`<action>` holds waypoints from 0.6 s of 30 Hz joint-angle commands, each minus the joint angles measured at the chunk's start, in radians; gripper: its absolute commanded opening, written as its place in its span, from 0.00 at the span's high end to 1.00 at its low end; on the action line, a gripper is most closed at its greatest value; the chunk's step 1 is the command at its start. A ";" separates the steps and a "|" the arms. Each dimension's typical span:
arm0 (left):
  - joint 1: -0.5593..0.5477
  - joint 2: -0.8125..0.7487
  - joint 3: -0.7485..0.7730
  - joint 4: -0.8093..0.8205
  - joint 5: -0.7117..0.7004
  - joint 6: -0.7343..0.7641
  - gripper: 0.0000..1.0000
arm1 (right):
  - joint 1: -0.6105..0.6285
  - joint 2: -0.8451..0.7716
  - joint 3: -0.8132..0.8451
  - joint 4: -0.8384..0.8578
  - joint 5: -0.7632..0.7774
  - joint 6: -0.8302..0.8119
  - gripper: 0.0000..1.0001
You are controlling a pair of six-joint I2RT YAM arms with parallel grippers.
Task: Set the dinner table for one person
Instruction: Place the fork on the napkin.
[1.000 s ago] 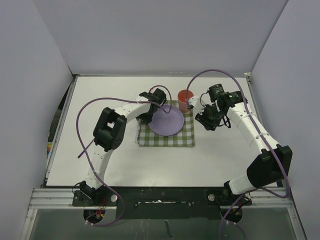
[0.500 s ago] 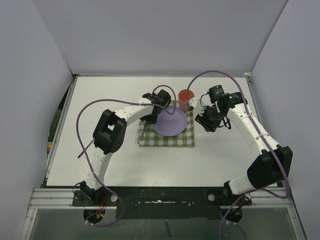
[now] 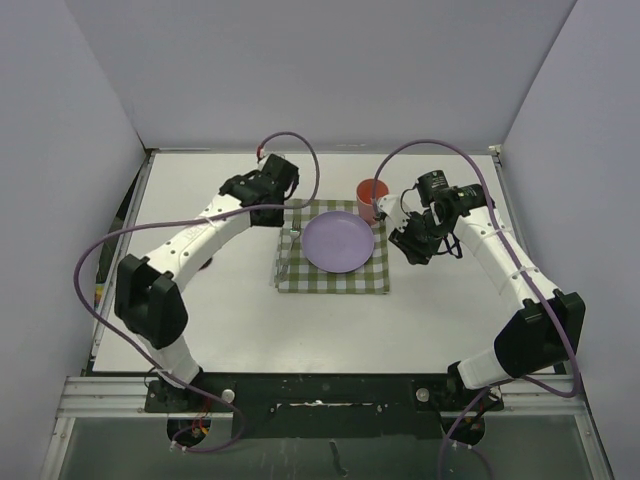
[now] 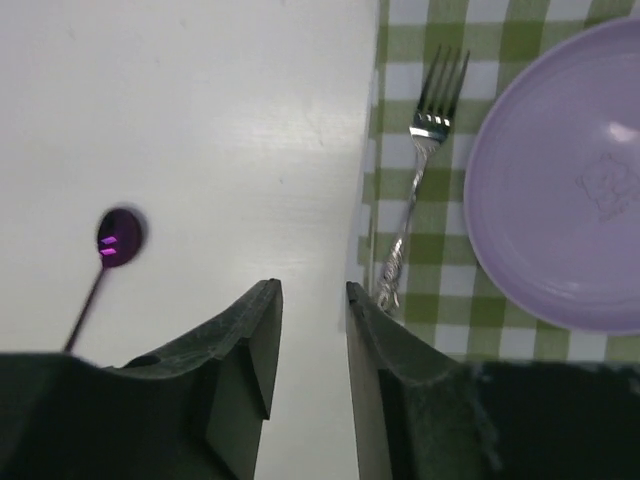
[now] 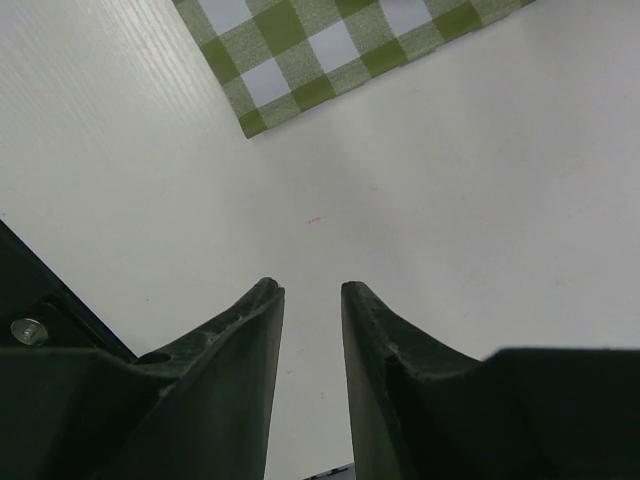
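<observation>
A lilac plate [image 3: 339,241] lies flat on a green-and-white checked cloth [image 3: 333,278] in the middle of the white dinner table [image 3: 330,320]. A silver fork [image 3: 285,252] lies on the cloth left of the plate [image 4: 560,200]; the left wrist view shows the fork [image 4: 420,190] with its tines far from the jaws. A red cup [image 3: 371,195] stands behind the cloth's right corner. My left gripper [image 3: 272,200] hangs back-left of the cloth. The left gripper [image 4: 313,290] is open and empty over bare table. My right gripper [image 3: 405,243] is right of the plate. The right gripper [image 5: 310,288] is open and empty too.
A small dark round thing on a thin stem [image 4: 118,238], perhaps a spoon, lies on the table left of the cloth. A corner of the cloth [image 5: 330,55] shows ahead of the right fingers. Grey walls enclose the table on three sides.
My left arm has swung away from the plate's left edge, up and to the back-left. The plate has shifted slightly right and now lies uncovered. The right arm has not moved.
</observation>
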 commanded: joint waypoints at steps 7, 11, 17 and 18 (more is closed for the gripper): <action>-0.087 -0.078 -0.338 0.193 0.230 -0.140 0.96 | -0.005 -0.005 0.008 0.102 0.012 0.083 0.90; -0.096 0.031 -0.301 0.245 0.199 -0.044 0.92 | -0.004 -0.003 0.021 0.108 0.030 0.082 0.89; -0.069 0.126 -0.254 0.324 0.226 0.027 0.92 | -0.004 -0.006 0.012 0.091 0.045 0.076 0.89; -0.057 0.142 -0.247 0.330 0.241 0.026 0.92 | -0.005 -0.009 0.005 0.094 0.047 0.073 0.89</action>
